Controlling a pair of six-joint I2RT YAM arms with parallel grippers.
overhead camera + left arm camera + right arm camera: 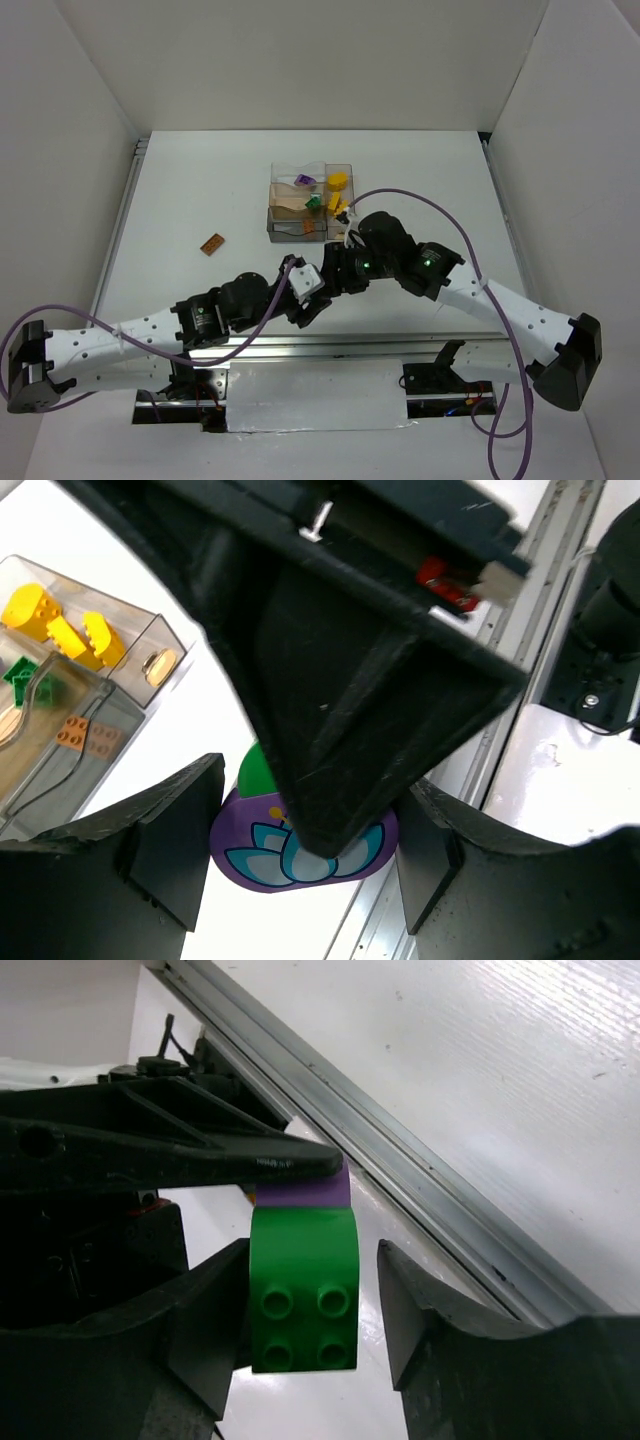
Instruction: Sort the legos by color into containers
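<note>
**Two grippers meet at one purple piece, on the near side of the bins.**

The left gripper (310, 825) grasps the purple piece (250, 855) by its sides (the one with a green top and a flower picture). The arms hide it from the top camera. The right gripper (312, 1305) stands around the green top (303, 1280): one finger touches it, the other leaves a small gap, so it is not clamped. In the bins (270, 212) lie yellow, green, purple and orange bricks (338, 180). One orange brick (212, 244) lies alone on the table (190, 180), well apart to their left.
</note>
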